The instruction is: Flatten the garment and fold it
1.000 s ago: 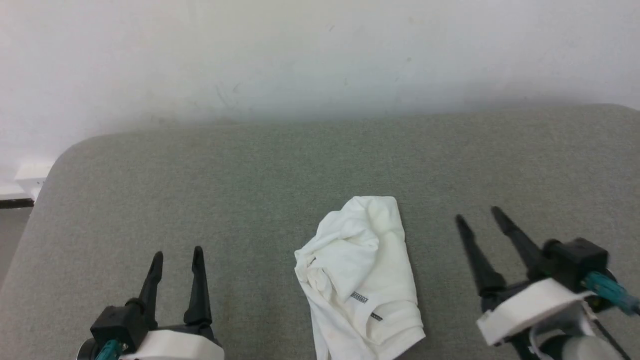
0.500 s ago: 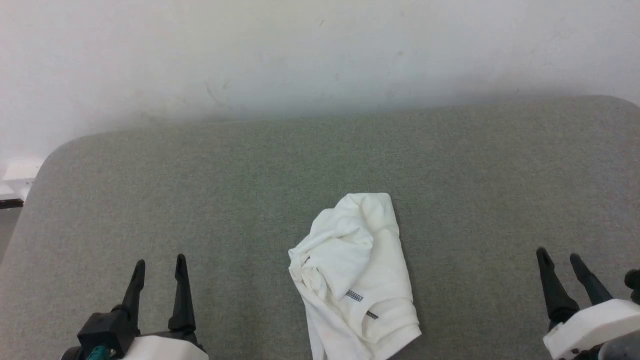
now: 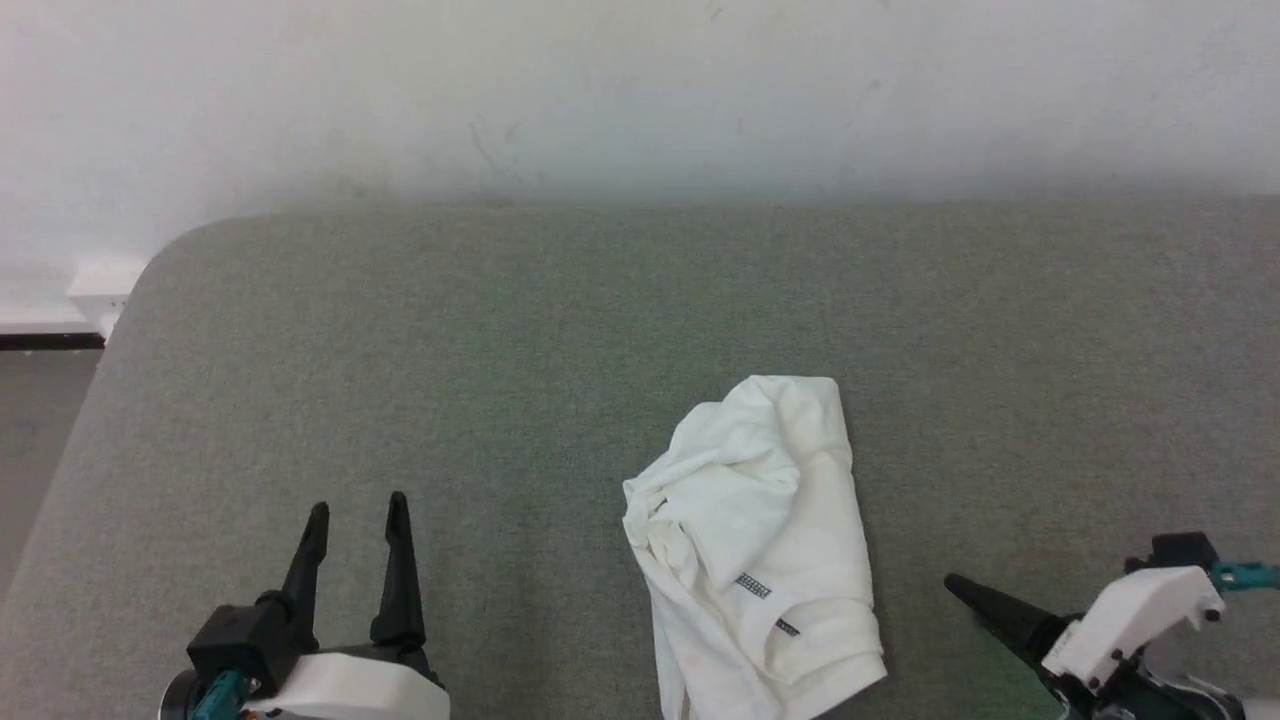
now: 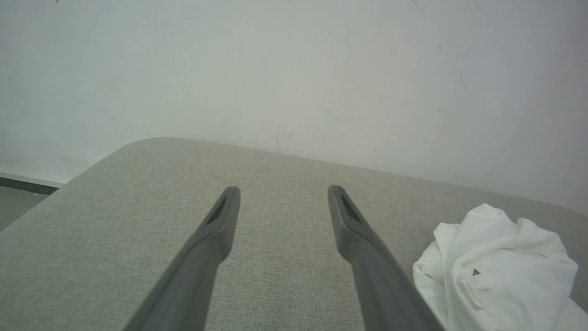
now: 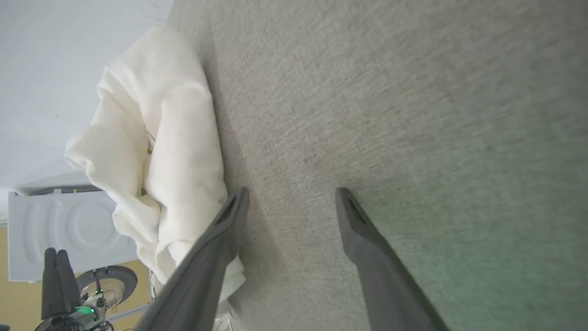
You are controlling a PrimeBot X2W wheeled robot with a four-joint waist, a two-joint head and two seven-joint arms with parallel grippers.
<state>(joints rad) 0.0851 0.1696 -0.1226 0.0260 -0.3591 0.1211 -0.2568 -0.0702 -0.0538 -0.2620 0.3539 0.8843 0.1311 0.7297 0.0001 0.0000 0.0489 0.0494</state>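
Right fingers turned leftward, garment elongated near-far

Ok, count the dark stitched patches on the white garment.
2, both low on the garment in the head view: upper patch, then lower patch to its right. Folds may hide more.

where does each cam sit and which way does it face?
Head view: on the head, facing forward-down at the grey table and wall; left gripper lower left, right gripper lower right.
Left wrist view: left wrist, facing the wall along its open fingers; garment at right.
Right wrist view: right wrist, rolled sideways, facing across the table; own open fingers, garment at left.
Shared: all three show the garment.
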